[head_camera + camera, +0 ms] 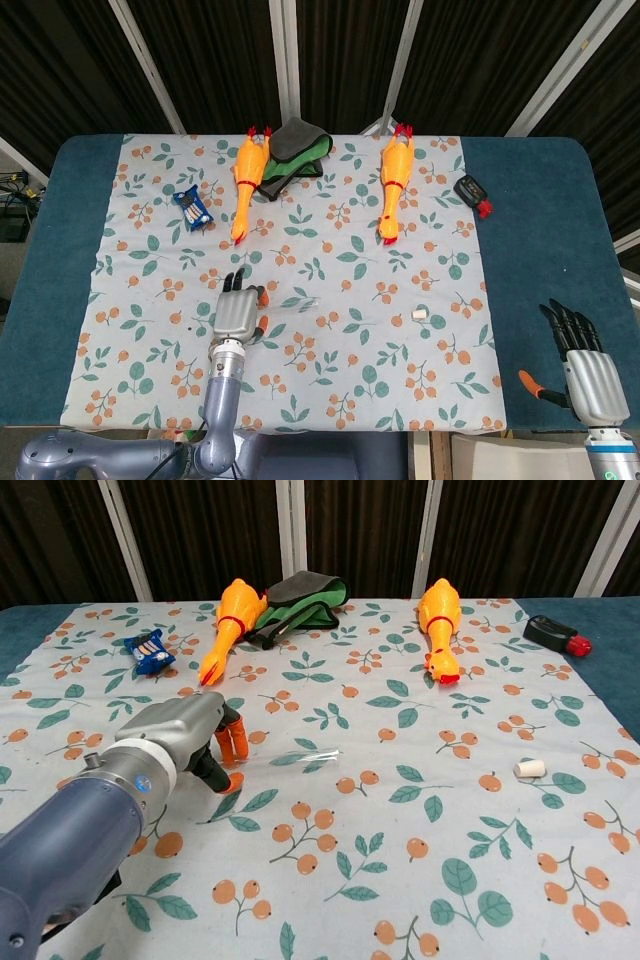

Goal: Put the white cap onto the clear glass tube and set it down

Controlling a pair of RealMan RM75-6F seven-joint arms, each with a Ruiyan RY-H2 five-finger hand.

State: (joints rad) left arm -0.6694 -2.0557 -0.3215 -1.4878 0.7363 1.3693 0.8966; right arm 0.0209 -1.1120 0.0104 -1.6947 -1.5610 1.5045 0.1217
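Currently the left hand (pixel 190 738), fingers apart and empty, hovers just beside the clear glass tube (pixel 305 755) lying on the desk; next, probably grasp it, then fetch the white cap (pixel 529 769).

Left hand (pixel 185 735) low, fingers (pixel 232 742) apart

A blue table (pixel 540 230) carries a leaf-and-berry patterned cloth (pixel 330 350) across its middle.

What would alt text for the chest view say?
The left hand hovers open beside a clear glass tube lying on a leaf-print cloth; a white cap sits far right, with two rubber chickens behind.
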